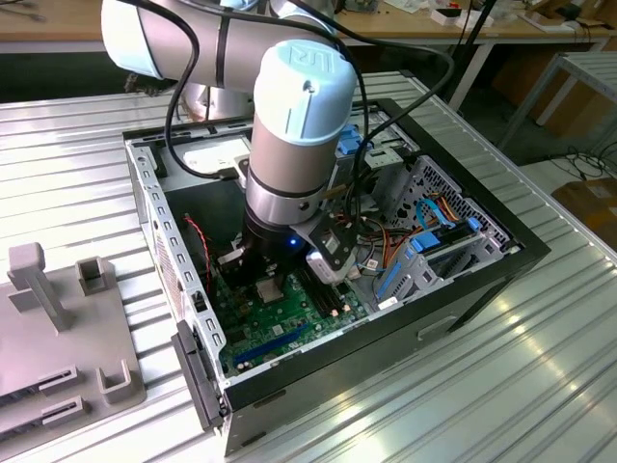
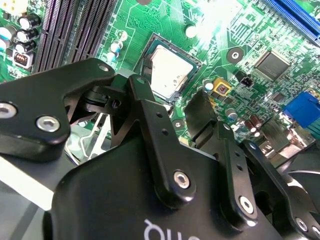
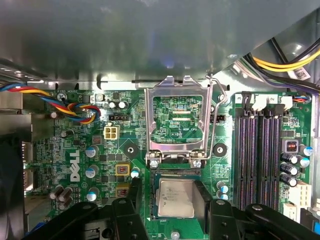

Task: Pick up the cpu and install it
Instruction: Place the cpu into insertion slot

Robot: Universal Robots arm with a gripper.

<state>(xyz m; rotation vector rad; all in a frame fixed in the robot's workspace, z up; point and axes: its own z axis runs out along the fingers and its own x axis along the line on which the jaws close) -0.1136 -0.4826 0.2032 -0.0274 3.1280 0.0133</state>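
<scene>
Black fingers (image 2: 147, 107) of the gripper (image 2: 169, 94) are apart, one on each side of the cpu (image 3: 175, 197), and I cannot see them touching it. The cpu lies flat in its socket (image 3: 175, 173) on the green motherboard (image 2: 250, 35); the metal socket frame (image 3: 175, 91) stands open. In the exterior view the gripper is low inside the computer case (image 1: 386, 362), below the wrist joint (image 1: 299, 106).

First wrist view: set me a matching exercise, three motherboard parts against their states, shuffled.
Parts:
1. cpu
2. socket frame
3. memory slots

States:
a. long, black, side by side
b. swung open, standing up
c. lying flat, silver top up

Pairs: 1-c, 2-b, 3-a
</scene>
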